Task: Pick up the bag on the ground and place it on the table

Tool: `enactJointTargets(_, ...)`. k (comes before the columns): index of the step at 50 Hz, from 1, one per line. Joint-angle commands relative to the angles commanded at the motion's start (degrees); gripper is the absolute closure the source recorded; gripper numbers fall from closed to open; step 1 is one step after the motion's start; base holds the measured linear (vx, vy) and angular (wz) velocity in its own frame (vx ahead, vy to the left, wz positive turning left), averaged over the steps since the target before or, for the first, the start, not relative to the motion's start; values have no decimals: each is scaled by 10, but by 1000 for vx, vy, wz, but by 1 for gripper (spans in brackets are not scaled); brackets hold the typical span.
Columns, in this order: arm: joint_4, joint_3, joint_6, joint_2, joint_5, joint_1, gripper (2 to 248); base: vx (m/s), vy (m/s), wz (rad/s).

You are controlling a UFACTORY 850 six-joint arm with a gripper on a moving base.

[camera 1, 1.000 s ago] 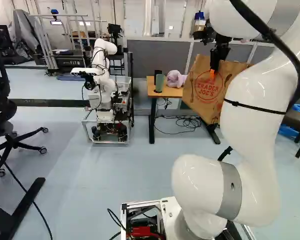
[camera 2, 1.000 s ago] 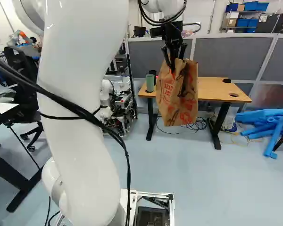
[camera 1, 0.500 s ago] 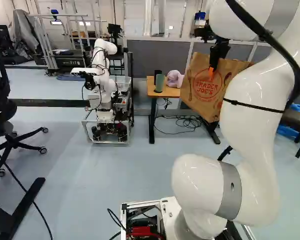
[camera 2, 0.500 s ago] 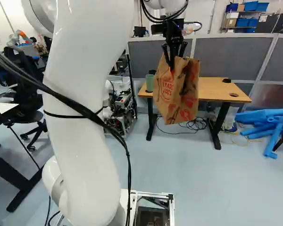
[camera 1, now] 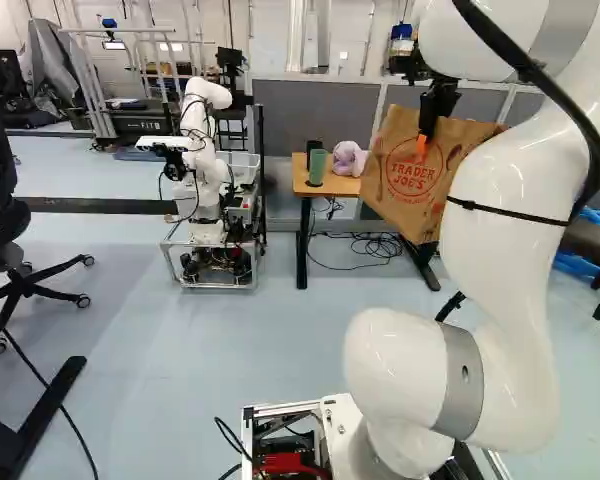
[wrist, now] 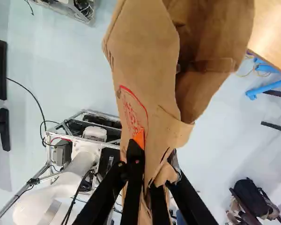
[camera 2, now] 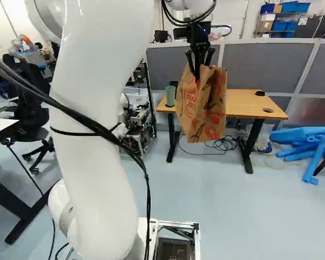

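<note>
Our claw (camera 2: pixel 197 75) is almost closed, and it has a thin edge of the paper bag (camera 2: pixel 199 111) pinched between its two fingers. The bag hangs down under the claw, with the table (camera 2: pixel 252 103) behind it in the right base view. Only the left base view shows us the soft pink thing (camera 1: pixel 349 159) on the table near a green cup (camera 1: pixel 317 167). The wrist view lets us peek into the bag's open top.

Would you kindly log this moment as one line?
gripper: shut on paper bag | bag: hanging, not yet placed | table: behind bag, right base view
</note>
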Motion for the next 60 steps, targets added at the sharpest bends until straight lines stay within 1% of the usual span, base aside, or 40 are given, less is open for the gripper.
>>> enactJointTargets(14,0,0,0,0,0,0,229,6,-131,6)
enactJointTargets(27,0,0,0,0,0,0,229,6,-170,3)
enactJointTargets(43,0,0,0,0,0,0,229,49,-218,-8)
enactJointTargets(60,0,0,0,0,0,0,229,121,-227,-2)
